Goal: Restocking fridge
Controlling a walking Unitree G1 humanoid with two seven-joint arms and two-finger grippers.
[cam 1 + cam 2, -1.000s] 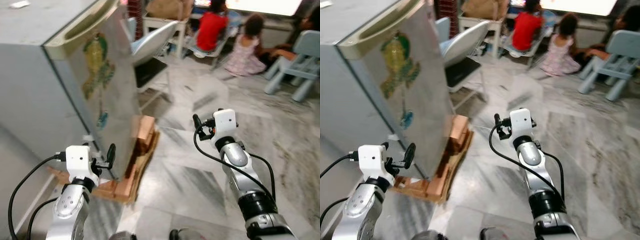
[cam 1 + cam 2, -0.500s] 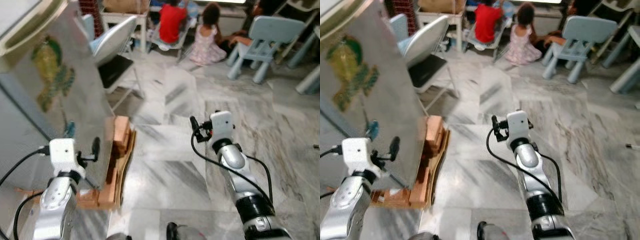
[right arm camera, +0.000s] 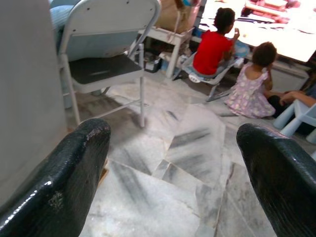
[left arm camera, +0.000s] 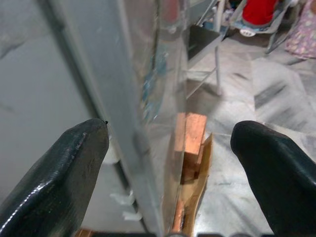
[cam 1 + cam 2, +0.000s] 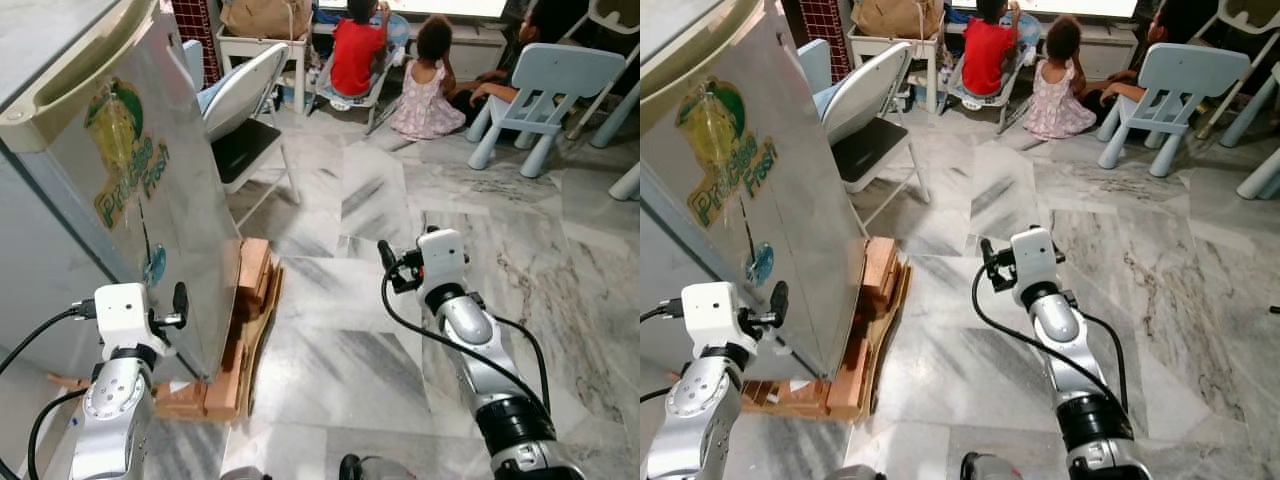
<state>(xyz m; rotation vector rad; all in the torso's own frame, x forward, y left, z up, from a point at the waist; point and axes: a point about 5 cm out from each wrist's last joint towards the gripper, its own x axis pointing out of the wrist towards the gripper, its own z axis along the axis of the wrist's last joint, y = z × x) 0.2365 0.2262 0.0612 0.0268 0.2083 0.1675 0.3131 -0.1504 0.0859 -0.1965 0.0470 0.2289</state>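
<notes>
The grey fridge (image 5: 60,230) stands at the left with its steel door (image 5: 760,210) shut; a green and yellow sticker (image 5: 125,150) is on the door. My left gripper (image 5: 178,303) is low at the door's free edge. In the left wrist view its fingers (image 4: 64,168) stand open with the door's edge (image 4: 148,148) between them, not touching. My right gripper (image 5: 387,262) hangs open over the marble floor to the right of the fridge, holding nothing; its fingers (image 3: 69,168) frame bare floor.
The fridge rests on a wooden pallet (image 5: 250,290) that juts out at the door side. A grey folding chair (image 5: 245,95) stands behind it. Three people (image 5: 355,50) sit at the back, beside a small blue chair (image 5: 550,85).
The whole picture has swung and steadied, so the camera moved; the fridge sticker now reads sharply. My left gripper stays at the door's edge, and the right gripper keeps its raised pose.
</notes>
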